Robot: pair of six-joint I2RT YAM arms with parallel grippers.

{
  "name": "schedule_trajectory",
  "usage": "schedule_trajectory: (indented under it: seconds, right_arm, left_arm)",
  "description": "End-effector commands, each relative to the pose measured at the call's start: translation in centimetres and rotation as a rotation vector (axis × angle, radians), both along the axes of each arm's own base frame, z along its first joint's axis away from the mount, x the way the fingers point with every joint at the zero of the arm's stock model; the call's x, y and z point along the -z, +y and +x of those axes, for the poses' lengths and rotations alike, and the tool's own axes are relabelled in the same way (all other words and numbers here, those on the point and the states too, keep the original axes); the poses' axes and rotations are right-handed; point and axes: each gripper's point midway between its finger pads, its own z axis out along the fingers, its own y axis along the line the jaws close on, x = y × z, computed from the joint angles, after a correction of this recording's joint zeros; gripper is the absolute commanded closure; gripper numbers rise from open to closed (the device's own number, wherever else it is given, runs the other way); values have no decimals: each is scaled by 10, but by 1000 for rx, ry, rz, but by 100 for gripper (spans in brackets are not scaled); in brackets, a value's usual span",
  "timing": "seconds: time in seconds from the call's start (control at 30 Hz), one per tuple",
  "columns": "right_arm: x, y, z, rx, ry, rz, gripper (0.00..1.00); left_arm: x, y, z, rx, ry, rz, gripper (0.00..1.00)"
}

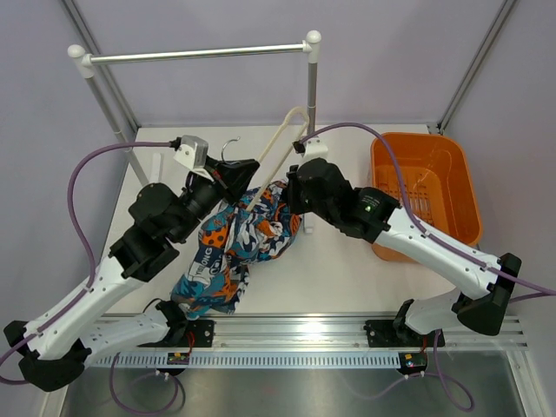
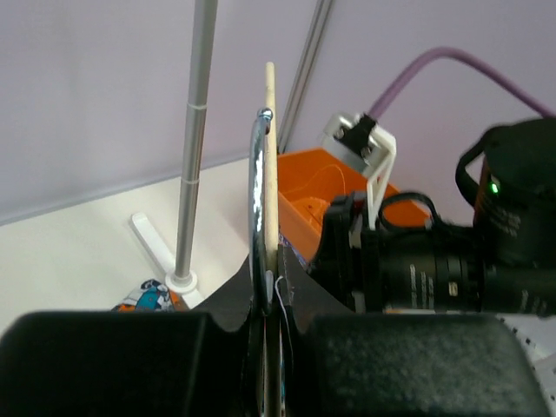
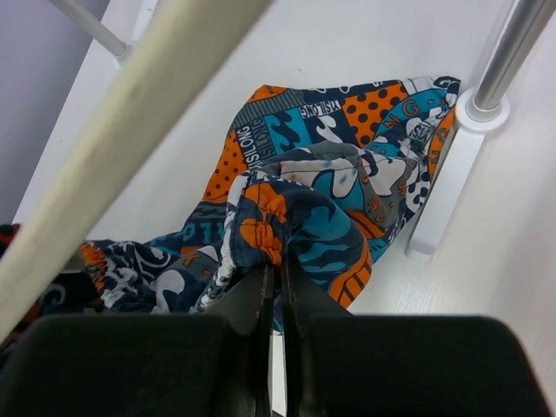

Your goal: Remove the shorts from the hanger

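Note:
The patterned shorts (image 1: pixel 233 252) hang bunched over the white table, with their upper end raised towards the cream hanger (image 1: pixel 280 143). The hanger slants from beside the rail post down into the fabric. My left gripper (image 1: pixel 236 176) is shut on the hanger near its wire hook. In the left wrist view the cream bar (image 2: pixel 270 165) and the metal hook rise from between the fingers of that gripper (image 2: pixel 272 291). My right gripper (image 1: pixel 292 196) is shut on a fold of the shorts (image 3: pixel 334 204), pinched at the fingertips of the gripper (image 3: pixel 278 271). The hanger (image 3: pixel 130 148) crosses that view's upper left.
An orange basket (image 1: pixel 426 187) stands at the right of the table. A silver rail (image 1: pixel 200 54) spans the back on two posts, and the right post (image 1: pixel 311 91) stands just behind the hanger, its white foot (image 3: pixel 452 165) beside the shorts. The right arm (image 2: pixel 469 261) is close beside my left gripper.

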Motion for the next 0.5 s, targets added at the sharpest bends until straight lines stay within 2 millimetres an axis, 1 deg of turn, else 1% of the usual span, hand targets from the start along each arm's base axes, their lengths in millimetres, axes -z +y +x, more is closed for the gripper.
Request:
schedule_trajectory:
  seconds: [0.0,0.03,0.2,0.3,0.47]
  right_arm:
    - [-45,8,-11,-8,-77,103,100]
    - [-45,12,-15,-20,-78,100,100]
    - [-47,16,-24,-37,-82,97,100]
    - [-49,20,-31,-51,-87,100,100]
    - [-50,24,-43,-73,-89,94,100]
  left_arm:
    - [-62,14,7,-81,-128,-198,100]
    - [-65,16,10,-100,-141,-199,100]
    - [-89,22,27,-200,-204,-208,100]
    - [-107,27,28,-230,-253,-237,100]
    - [-124,36,33,-290,-308,-250,100]
